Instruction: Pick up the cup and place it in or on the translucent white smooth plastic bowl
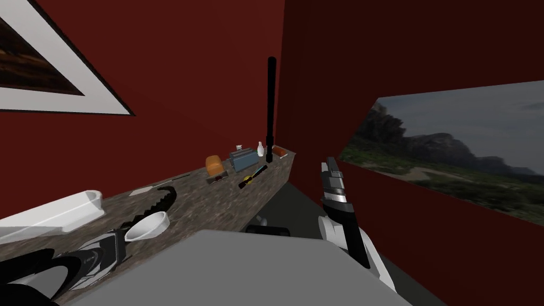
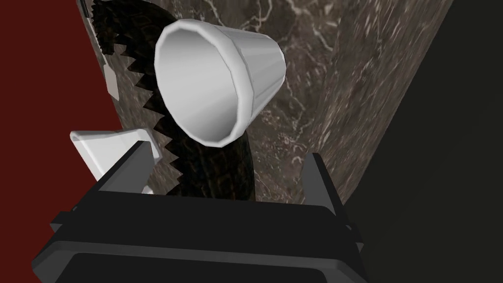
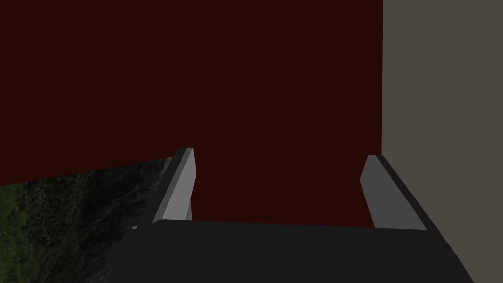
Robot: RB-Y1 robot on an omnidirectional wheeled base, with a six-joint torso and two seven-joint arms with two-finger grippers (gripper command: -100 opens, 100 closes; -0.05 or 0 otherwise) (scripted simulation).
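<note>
A white cup [image 2: 216, 78] stands upright on the dark marbled counter [image 1: 212, 204], its mouth turned up. The cup [image 1: 147, 226] rests against a black saw-toothed curved object [image 1: 159, 204]. My left gripper [image 1: 121, 237] is open just short of the cup's rim, nothing between its fingers. A translucent white bowl-like container [image 1: 74, 208] stands by the red wall, beside the left finger [image 2: 132, 164]. My right gripper [image 1: 330, 172] is raised off the counter's end, and its fingers [image 3: 179, 186] are open and empty.
Further along the counter are an orange loaf [image 1: 214, 164], a grey-blue box [image 1: 243, 158], a small white bottle [image 1: 260, 149], a yellow and black tool [image 1: 252, 177] and a tall black pole [image 1: 271, 106]. The counter's front edge [image 2: 393, 108] runs close beside the cup.
</note>
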